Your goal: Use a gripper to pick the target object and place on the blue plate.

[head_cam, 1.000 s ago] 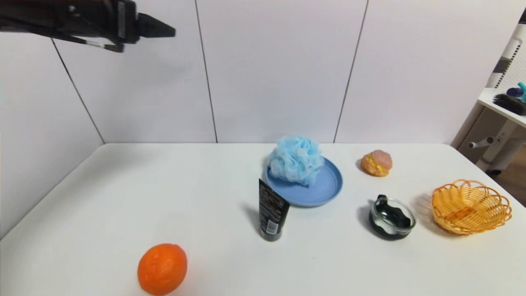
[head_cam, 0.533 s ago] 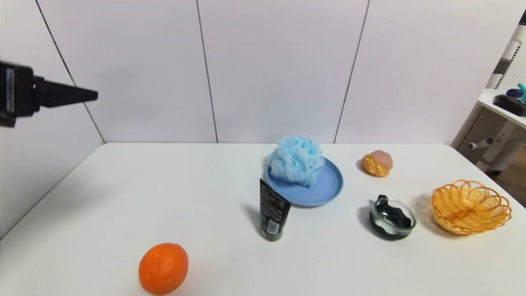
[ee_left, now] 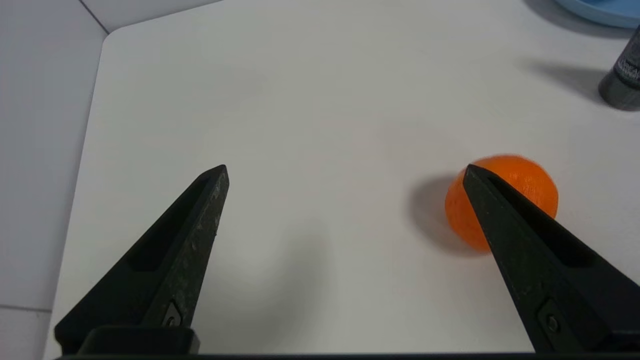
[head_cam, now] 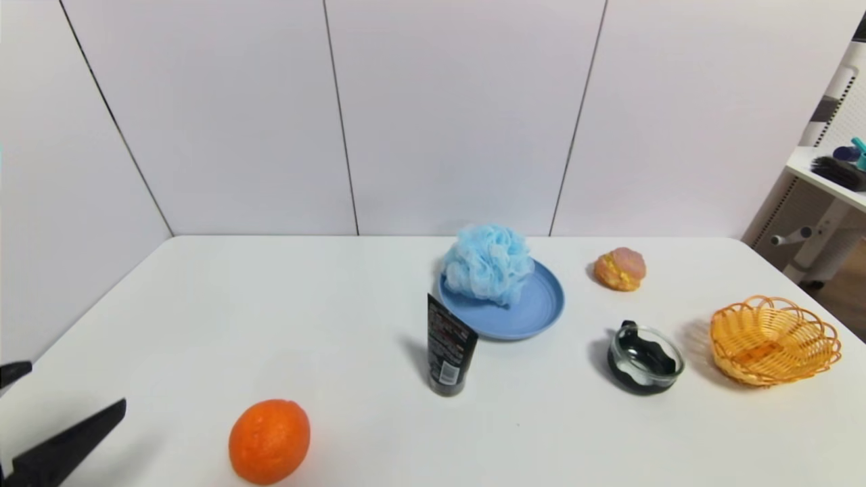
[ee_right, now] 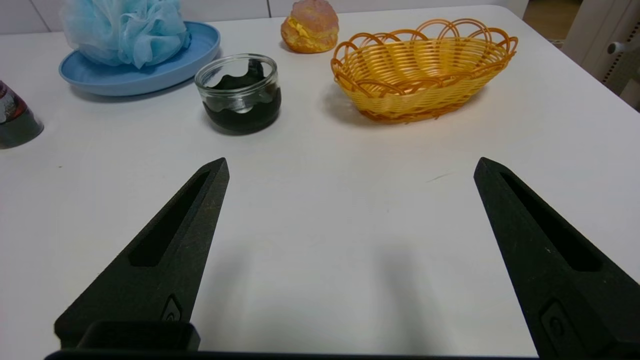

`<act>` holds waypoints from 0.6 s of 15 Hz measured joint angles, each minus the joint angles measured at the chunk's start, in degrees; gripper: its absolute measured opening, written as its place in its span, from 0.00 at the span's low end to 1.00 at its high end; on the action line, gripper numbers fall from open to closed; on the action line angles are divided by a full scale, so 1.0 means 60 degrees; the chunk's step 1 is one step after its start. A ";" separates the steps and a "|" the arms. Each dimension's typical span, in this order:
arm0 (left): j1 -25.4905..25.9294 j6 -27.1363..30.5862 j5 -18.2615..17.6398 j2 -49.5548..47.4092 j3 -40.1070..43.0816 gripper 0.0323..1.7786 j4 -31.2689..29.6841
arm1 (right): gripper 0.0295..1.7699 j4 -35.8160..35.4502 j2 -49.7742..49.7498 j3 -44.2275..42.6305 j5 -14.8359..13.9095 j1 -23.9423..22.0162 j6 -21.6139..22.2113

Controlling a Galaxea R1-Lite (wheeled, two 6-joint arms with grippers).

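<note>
The light-blue mesh pouf (head_cam: 487,262) rests on the back left part of the blue plate (head_cam: 534,308), near the middle of the table; both also show in the right wrist view, pouf (ee_right: 125,27) on plate (ee_right: 130,75). My left gripper (head_cam: 78,384) hangs well above the table's front left corner, far from the plate. It is open and empty (ee_left: 345,167). My right gripper (ee_right: 351,160) is out of the head view. It is open over bare table at the front right, with nothing between its fingers.
An orange fruit (head_cam: 269,441) lies front left, close to the left gripper. A black tube (head_cam: 448,348) stands just in front of the plate. To the right are a glass bowl (head_cam: 645,358), a woven orange basket (head_cam: 775,338) and a bun (head_cam: 620,268).
My left gripper has dropped from high at the upper left to well above the table's front left corner. The pouf, the plate and the other objects have not moved.
</note>
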 joint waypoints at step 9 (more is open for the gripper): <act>0.0197 -0.0331 0.0679 -0.5959 0.4295 0.95 -0.0349 | 0.96 0.0000 0.0000 0.0000 0.0000 -0.0006 0.0000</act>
